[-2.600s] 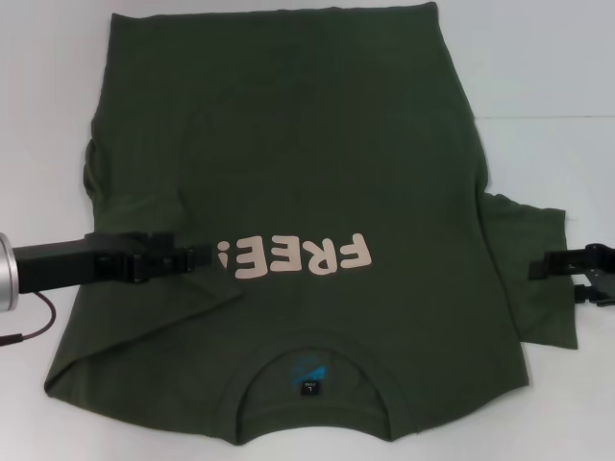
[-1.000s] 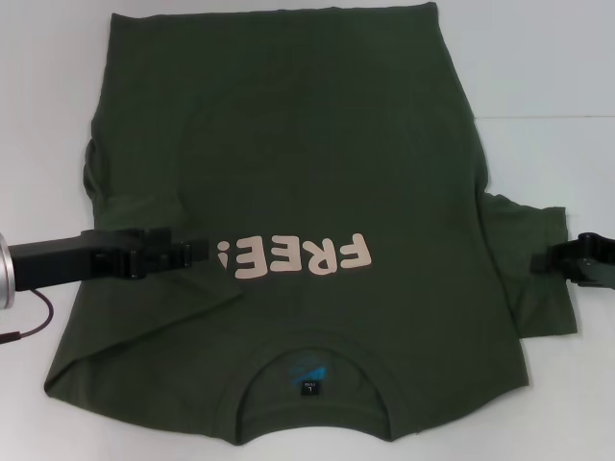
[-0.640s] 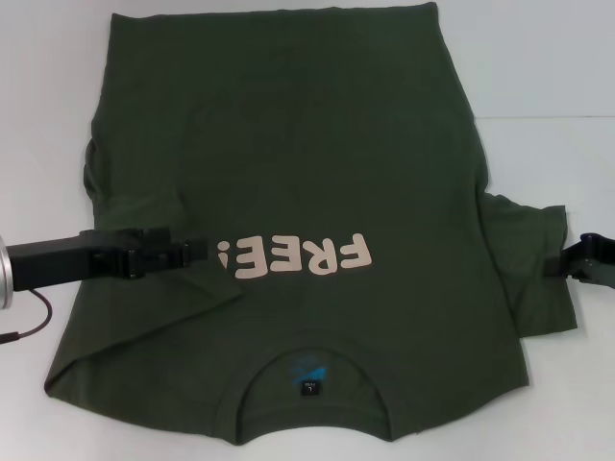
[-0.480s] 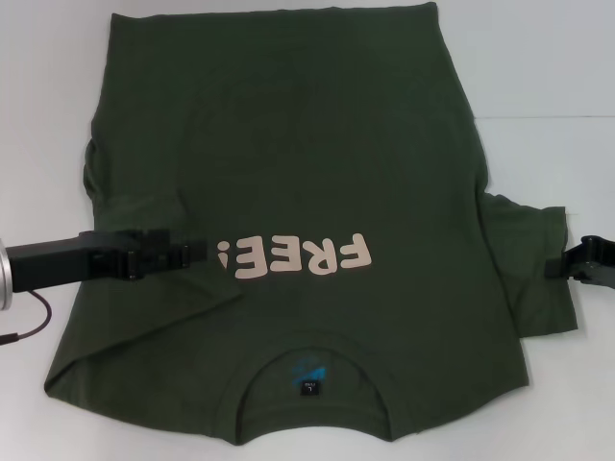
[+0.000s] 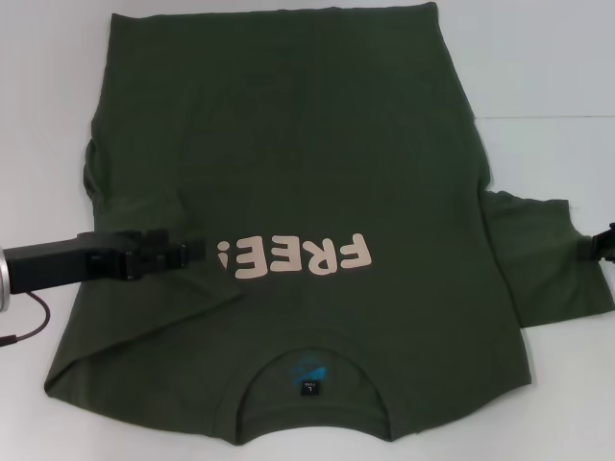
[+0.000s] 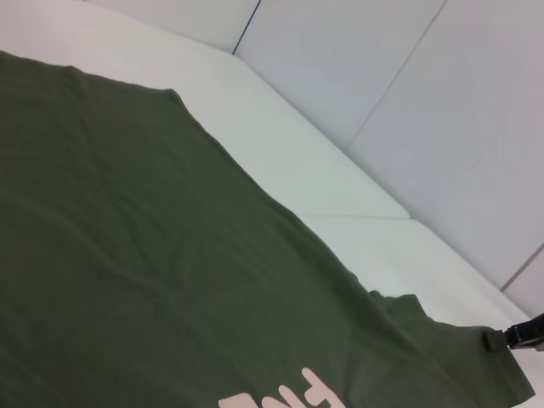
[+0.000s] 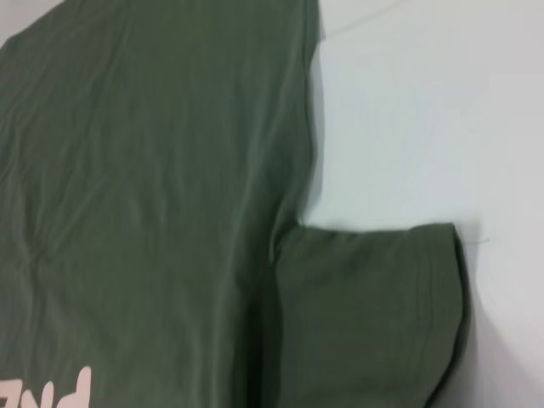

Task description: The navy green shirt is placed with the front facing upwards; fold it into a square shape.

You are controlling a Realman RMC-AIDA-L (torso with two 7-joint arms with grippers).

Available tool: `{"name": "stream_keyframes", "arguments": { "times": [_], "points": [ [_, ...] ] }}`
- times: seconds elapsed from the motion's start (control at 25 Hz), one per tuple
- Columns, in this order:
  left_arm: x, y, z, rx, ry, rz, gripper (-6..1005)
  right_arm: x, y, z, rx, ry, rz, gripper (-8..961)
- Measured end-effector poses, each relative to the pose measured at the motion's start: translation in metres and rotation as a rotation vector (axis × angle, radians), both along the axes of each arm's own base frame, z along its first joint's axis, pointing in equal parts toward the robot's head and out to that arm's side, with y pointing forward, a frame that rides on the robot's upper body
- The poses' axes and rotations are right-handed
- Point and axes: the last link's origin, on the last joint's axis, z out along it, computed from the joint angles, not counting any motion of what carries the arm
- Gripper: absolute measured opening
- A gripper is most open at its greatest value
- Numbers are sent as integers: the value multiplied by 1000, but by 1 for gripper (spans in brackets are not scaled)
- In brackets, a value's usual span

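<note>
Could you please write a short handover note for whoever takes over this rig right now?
Left gripper: low over the navy green shirt, just beside the pink FREE! print, on the folded-in left sleeve; whether its fingers are open or shut cannot be told.
Right gripper: at the outer hem of the right sleeve; grip not visible.
Shirt: front up on the white table, collar nearest the robot.
Done: the left sleeve lies folded in over the body.
Left: the right sleeve lies spread flat outward, unfolded; then fold the body lengthwise into a square.
</note>
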Motion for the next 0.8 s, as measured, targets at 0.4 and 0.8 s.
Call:
{"name": "stream_keyframes", "arguments": {
  "times": [0.4, 0.8],
  "points": [
    [-5, -2, 13, 65, -58, 24, 813, -7, 15, 15, 42, -22, -7, 14],
    [-9, -12, 25, 36, -79, 1, 812, -7, 20, 32, 30, -60, -27, 14]
  ]
}}
